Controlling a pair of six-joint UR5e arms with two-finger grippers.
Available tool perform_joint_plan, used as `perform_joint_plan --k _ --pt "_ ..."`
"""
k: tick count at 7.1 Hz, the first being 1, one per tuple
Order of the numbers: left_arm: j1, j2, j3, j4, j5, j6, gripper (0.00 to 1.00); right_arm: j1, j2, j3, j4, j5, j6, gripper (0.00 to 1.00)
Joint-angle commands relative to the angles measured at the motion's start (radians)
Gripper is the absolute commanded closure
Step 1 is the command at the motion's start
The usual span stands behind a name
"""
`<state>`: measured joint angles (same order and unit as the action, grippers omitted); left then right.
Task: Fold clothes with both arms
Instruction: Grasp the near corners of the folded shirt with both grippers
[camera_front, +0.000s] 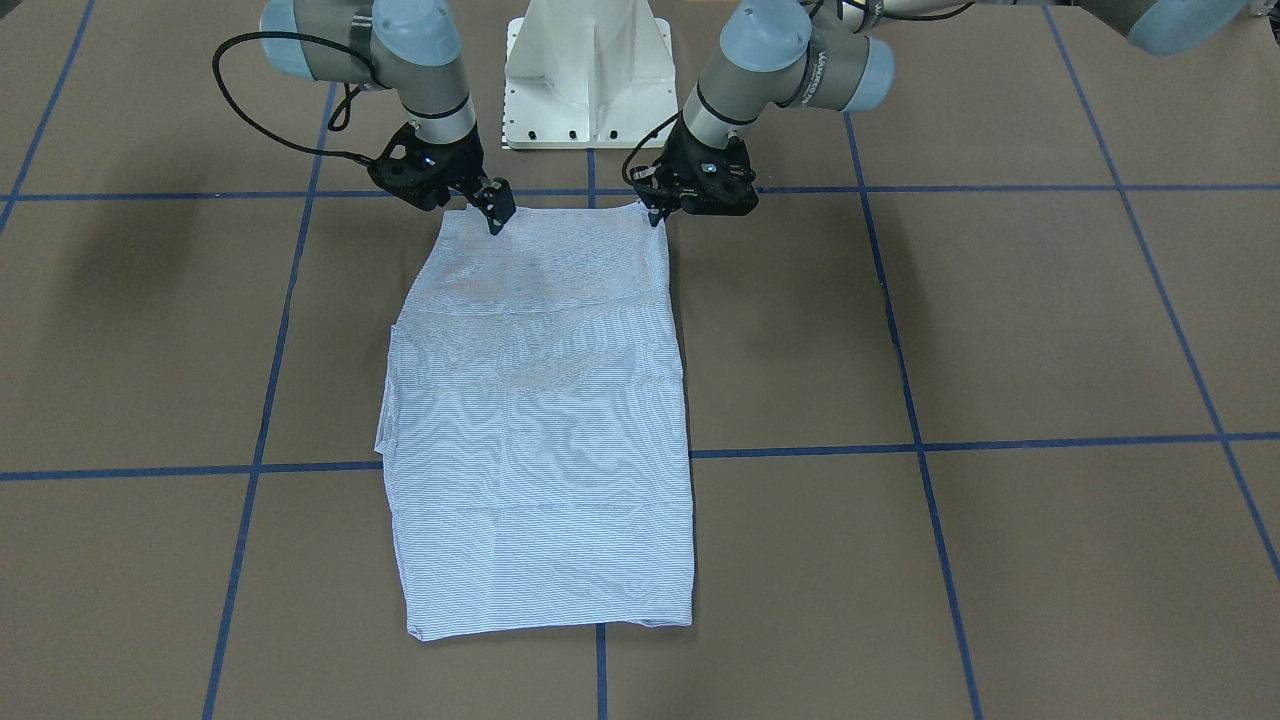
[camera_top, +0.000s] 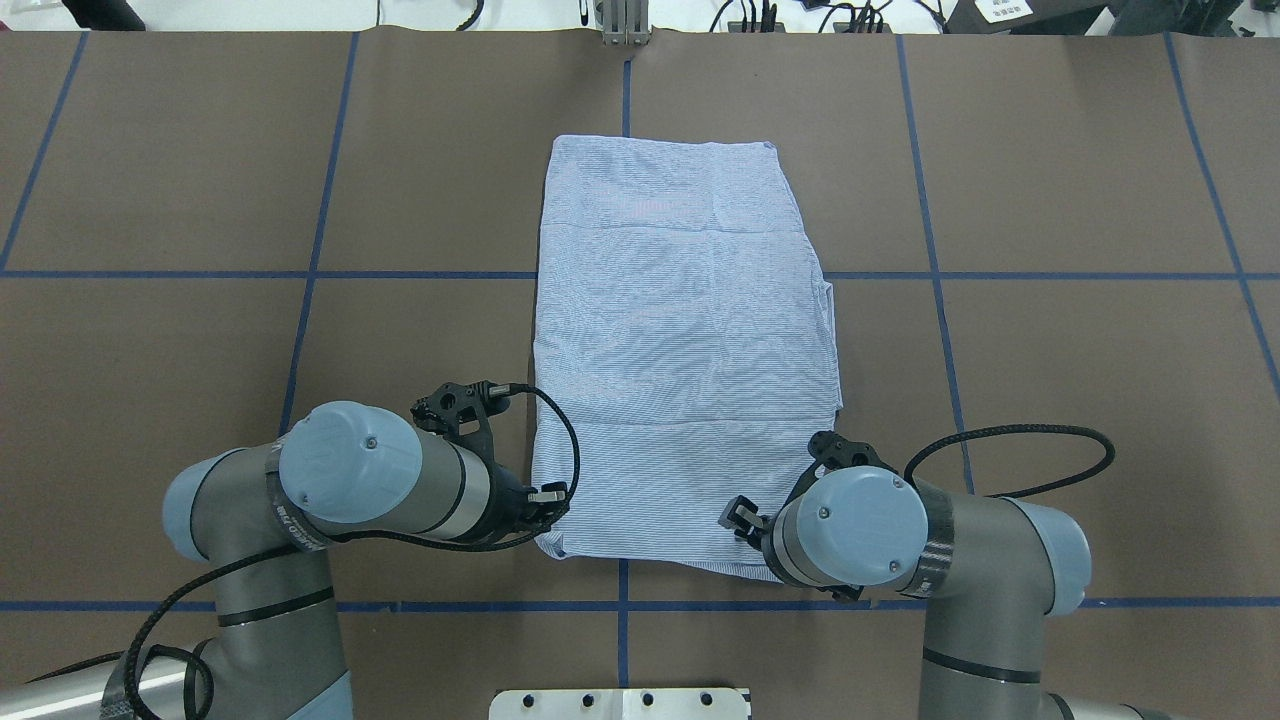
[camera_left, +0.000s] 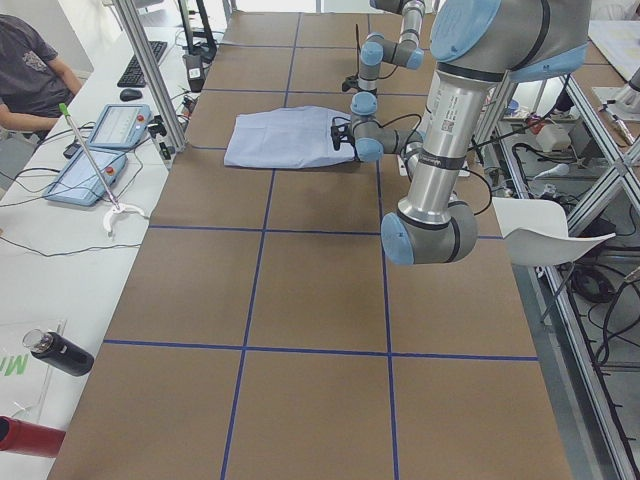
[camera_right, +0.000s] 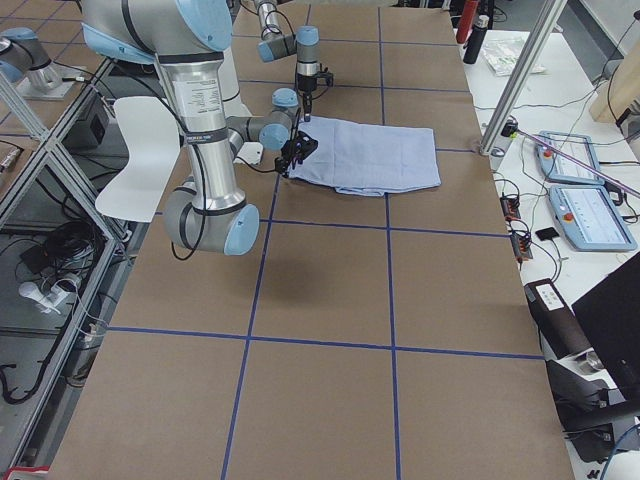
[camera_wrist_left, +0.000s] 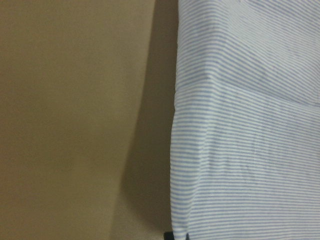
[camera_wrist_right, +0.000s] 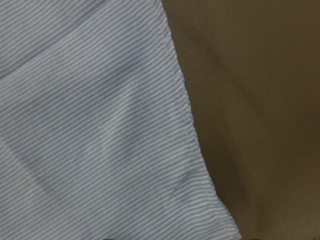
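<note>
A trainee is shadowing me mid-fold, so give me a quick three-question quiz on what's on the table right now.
1. True or false: the shirt lies with its sleeves spread wide.
2. The left gripper and right gripper are at the shirt's: A far end; B end nearest the robot; C middle.
3. Fill in: the grid lines on the table are ____.
Key: 1 false; 2 B; 3 blue.

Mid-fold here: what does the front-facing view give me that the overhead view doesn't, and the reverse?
Front-facing: a clearer view of the left gripper and right gripper, fingertips at the near-robot corners of the light blue striped shirt. Overhead only: black cables beyond the brown table's far edge. Both: the shirt folded into a long rectangle on that table.
</note>
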<state>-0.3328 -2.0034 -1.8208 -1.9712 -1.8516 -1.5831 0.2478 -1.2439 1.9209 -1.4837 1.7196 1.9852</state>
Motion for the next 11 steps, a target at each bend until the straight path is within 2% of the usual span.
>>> perform_joint_plan --k 1,5,8,11 --pt "0.0 0.0 0.002 0.0 0.0 0.0 1.0 0.005 -0.002 0.003 0.0 0.003 -0.006 0.54" --pt "0.0 0.0 0.002 0.0 0.0 -0.002 1.0 0.007 0.0 0.0 -0.001 0.0 -0.008 0.59" --pt "-0.003 0.0 0.002 0.0 0.0 0.0 1.0 0.01 0.003 0.001 -0.003 -0.005 -0.006 1.0" --pt "-0.012 0.0 -0.015 0.002 -0.001 0.0 1.0 0.039 0.004 0.023 -0.004 0.023 -0.011 1.0"
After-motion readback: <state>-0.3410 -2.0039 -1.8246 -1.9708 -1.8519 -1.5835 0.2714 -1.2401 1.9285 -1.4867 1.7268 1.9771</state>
